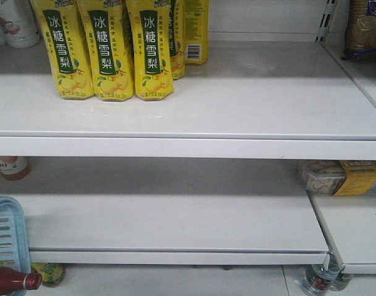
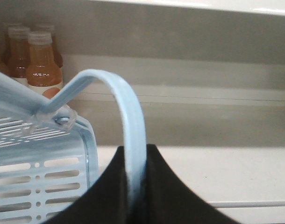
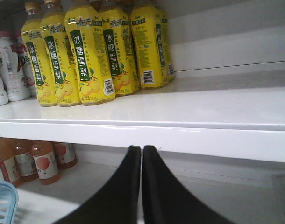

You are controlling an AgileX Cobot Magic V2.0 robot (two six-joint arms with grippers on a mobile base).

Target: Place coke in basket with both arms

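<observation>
Your left tool is clamped on the basket handle, right tool pressed together, empty — the coke is already in the basket.

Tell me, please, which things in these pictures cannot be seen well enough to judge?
- Coke, front view: only neck and shoulder show; the frame's bottom edge cuts off the rest.
- Basket, every view: the frame edges leave one corner, so its contents are partly hidden.
- Left gripper, left wrist view: shut on the basket handle.
</observation>
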